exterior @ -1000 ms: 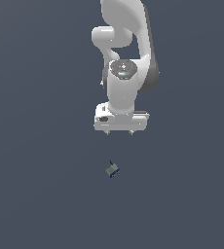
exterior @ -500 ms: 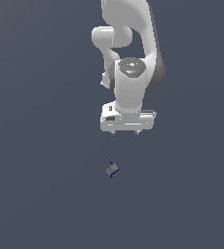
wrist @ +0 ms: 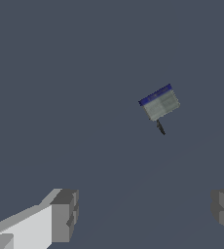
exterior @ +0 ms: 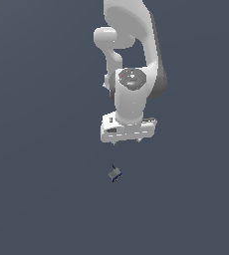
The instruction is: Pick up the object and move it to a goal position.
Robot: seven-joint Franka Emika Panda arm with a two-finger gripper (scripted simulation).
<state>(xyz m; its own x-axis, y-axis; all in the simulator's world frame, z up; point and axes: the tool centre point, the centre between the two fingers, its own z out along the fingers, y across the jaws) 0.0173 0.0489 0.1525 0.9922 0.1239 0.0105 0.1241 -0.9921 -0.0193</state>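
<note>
Lately, item one: my gripper (exterior: 128, 143), logged lower than a second before and further toward the exterior view's right, its wrist turned; fingers (wrist: 60, 216) spread wide, grasping nothing.

Item two: the tin (exterior: 115, 174), grey-olive with a dark blue rim, lay on the worktop (exterior: 37, 199) where it had been, unmoved. It sat below my gripper and slightly toward the exterior view's left, well apart from it. In the wrist view it showed beyond my fingertips, not between them.

Assessment: approach only partly made; further descent and centring over the tin appeared needed before closing.
</note>
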